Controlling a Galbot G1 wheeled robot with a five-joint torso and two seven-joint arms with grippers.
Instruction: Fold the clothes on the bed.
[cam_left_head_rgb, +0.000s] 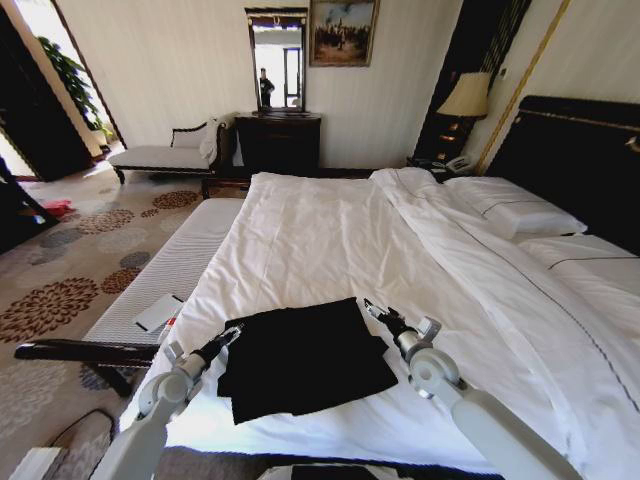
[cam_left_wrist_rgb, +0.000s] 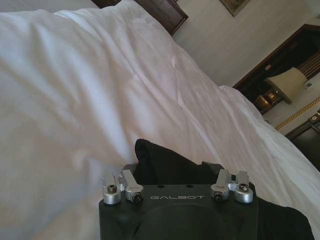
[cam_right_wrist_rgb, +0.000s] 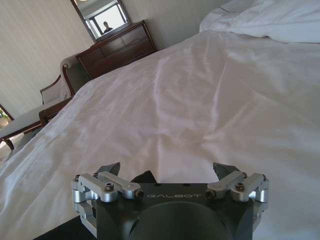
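Clothes (cam_left_head_rgb: 300, 360) — soft black folded rectangle — on smooth white bed (cam_left_head_rgb: 330, 240).

Left gripper (cam_left_wrist_rgb: 177, 172) low over white duvet (cam_left_wrist_rgb: 90, 100), black T-shirt (cam_left_wrist_rgb: 162, 162) fabric bunched between fingers (cam_left_wrist_rgb: 131, 182), jaws closing on it. More black cloth beside gripper body. Dark headboard (cam_left_wrist_rgb: 280, 60), lamp (cam_left_wrist_rgb: 285, 85) beyond bed.
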